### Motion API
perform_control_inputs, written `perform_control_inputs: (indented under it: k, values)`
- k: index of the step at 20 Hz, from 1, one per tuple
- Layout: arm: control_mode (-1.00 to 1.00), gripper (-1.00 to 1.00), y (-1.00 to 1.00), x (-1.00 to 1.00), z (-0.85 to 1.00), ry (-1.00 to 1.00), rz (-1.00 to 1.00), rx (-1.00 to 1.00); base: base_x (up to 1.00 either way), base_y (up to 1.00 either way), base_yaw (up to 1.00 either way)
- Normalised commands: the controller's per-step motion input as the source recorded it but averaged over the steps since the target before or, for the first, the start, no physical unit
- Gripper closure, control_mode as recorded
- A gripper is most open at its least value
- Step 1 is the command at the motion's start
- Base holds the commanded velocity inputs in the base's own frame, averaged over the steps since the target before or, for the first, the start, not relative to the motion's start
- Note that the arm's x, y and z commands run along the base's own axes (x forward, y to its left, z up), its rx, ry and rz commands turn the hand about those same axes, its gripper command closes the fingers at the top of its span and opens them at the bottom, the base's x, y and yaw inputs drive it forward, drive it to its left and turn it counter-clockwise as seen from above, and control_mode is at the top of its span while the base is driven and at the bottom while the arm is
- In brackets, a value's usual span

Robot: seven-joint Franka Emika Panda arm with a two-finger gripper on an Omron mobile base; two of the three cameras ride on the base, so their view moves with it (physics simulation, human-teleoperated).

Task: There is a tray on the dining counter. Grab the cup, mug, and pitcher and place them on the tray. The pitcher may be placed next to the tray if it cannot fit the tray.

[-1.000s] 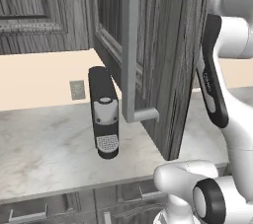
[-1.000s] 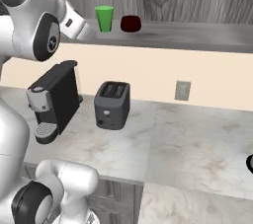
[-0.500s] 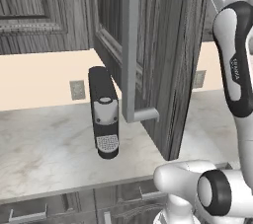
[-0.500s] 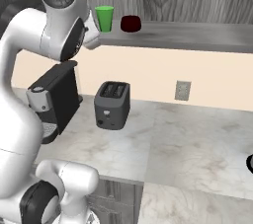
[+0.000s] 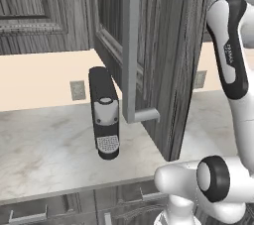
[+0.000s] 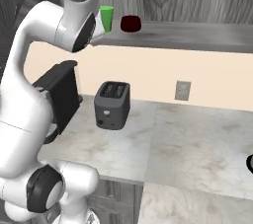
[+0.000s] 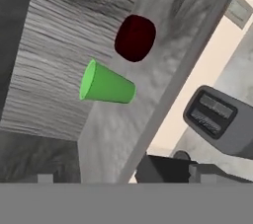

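In the left base view, a black coffee machine point(image 5: 104, 115) stands on a pale marble worktop point(image 5: 44, 149), just in front of an open grey wood cabinet door point(image 5: 149, 45) with a long square handle point(image 5: 133, 45). A wall socket point(image 5: 77, 90) sits on the cream wall behind the machine. The white arm point(image 5: 230, 60) rises at the right edge, its upper part running out of the right side of the picture.

In the right base view, the arm point(image 6: 54, 45) reaches up to the open cabinet shelf point(image 6: 183, 35) above the worktop point(image 6: 188, 144). On that shelf the cup point(image 6: 106, 18) stands upright near the left end, and the mug point(image 6: 131, 23) stands just beside it, to its right; they look apart, not touching. What is inside either vessel cannot be told from here. Below, a dark grey toaster point(image 6: 113, 104) sits on the worktop with two empty slots, the coffee machine point(image 6: 62, 99) partly hidden behind the arm to its left.

In the hand view, rolled sideways, the cup point(image 7: 106, 85) and the mug point(image 7: 135, 38) sit on the grey wood shelf point(image 7: 113, 134), well ahead of the hand. The toaster point(image 7: 220, 119) lies lower right. The jaws stand spread wide and hold nothing.
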Motion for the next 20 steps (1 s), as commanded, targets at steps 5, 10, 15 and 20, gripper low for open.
perform_control_inputs:
  k: [5, 10, 15, 20]
  values:
    - [-1.00, -1.00, 0.00, 0.54, -0.02, 0.07, 0.00, 0.10, 0.00, 0.00, 0.00]
    - [-1.00, -1.00, 0.00, 0.41, 0.00, 0.07, 0.00, 0.07, 0.00, 0.00, 0.00]
    - [-1.00, -1.00, 0.00, 0.45, 0.00, 0.05, 0.00, 0.07, 0.00, 0.00, 0.00]
    - [-1.00, -1.00, 0.00, 0.38, -0.02, 0.01, 0.00, 0.02, 0.00, 0.00, 0.00]
